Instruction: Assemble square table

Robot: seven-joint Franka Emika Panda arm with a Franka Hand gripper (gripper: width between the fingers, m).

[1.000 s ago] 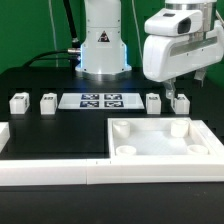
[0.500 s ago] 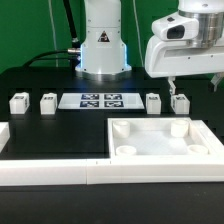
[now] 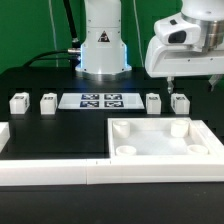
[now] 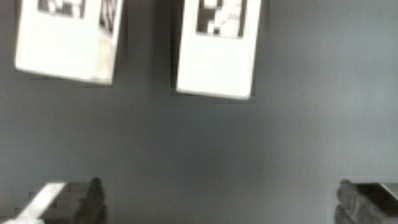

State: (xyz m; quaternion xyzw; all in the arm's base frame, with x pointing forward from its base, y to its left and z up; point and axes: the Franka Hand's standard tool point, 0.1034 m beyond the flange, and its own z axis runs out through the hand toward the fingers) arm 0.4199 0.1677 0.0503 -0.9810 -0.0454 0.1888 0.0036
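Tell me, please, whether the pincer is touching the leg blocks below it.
Apart. The wrist view shows bare dark table between the open pincer and both leg blocks.

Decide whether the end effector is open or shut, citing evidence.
Open: the end effector has its fingers wide apart in the wrist view, nothing between them.

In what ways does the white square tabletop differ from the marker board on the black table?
The tabletop is large, with a raised rim and round corner sockets; the marker board is a small flat strip. The marker board shows printed tags; the tabletop shows none here. Both are white and lie on the black table.
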